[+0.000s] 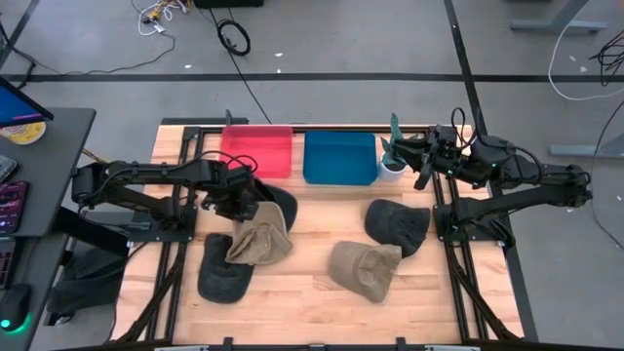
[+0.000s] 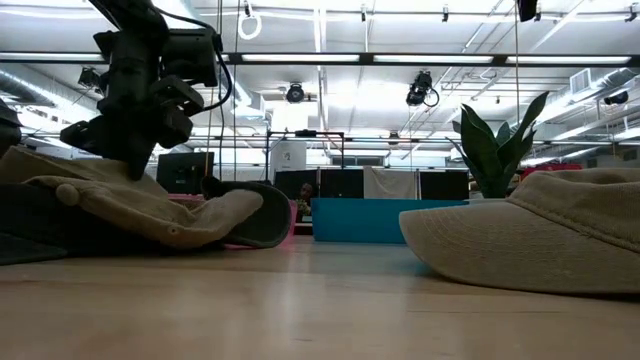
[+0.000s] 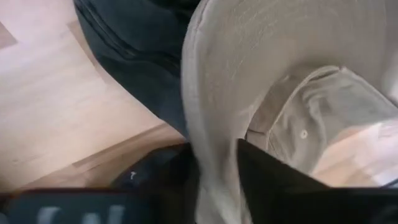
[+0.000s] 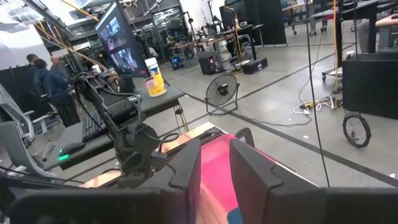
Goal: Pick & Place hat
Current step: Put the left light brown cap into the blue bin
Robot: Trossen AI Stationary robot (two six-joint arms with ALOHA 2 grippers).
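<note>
Two tan hats and three dark ones lie on the wooden table. My left gripper [image 1: 244,203] is shut on the left tan hat [image 1: 261,236], which lies partly on a dark hat [image 1: 224,270]. Another dark hat [image 1: 280,202] lies just behind it. In the low view my left gripper [image 2: 130,150] stands over this tan hat [image 2: 150,205]. A second tan hat [image 1: 366,269] and a dark hat [image 1: 398,226] lie to the right. My right gripper [image 1: 423,161] waits, open, near the far right edge beside a potted plant; it shows in its own wrist view [image 4: 215,165]. My left gripper pinches the tan hat's curved brim edge [image 3: 211,155] between its two fingers [image 3: 264,177], coming from above and the table's left. The hat hangs open beyond the fingers, and its lower part [image 2: 190,225] rests on the dark hat and the table.
A red bin [image 1: 258,152] and a blue bin [image 1: 339,157] stand side by side at the far edge, with a potted plant [image 1: 392,156] to the right of the blue one. Bare wood [image 1: 302,302] lies along the near edge. People stand in the room beyond.
</note>
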